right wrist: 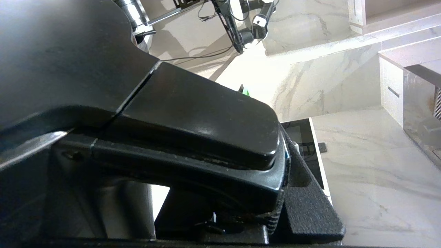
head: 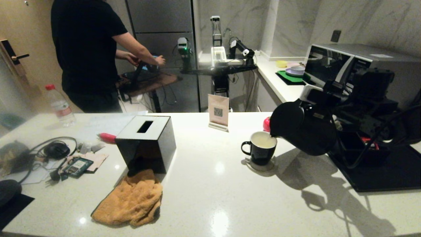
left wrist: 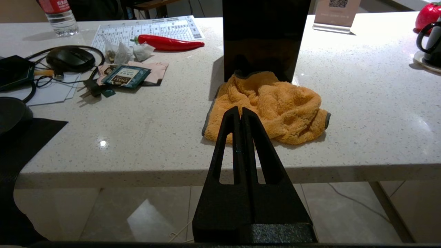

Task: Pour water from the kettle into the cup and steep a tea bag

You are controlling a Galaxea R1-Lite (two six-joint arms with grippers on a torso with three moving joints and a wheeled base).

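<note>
My right end effector is clamped on the handle of the kettle, tipped so its spout is just over the cup on the surface. I should pour slowly and stop before the water spills. My left end effector is shut and empty.

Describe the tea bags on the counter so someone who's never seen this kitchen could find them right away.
Start at the black tissue box on the white counter; toward the robot's left lies a red chili pepper. The tea bags sit right by its stem: small translucent pouches, unlike the flat printed sachet nearer the counter's edge.
</note>
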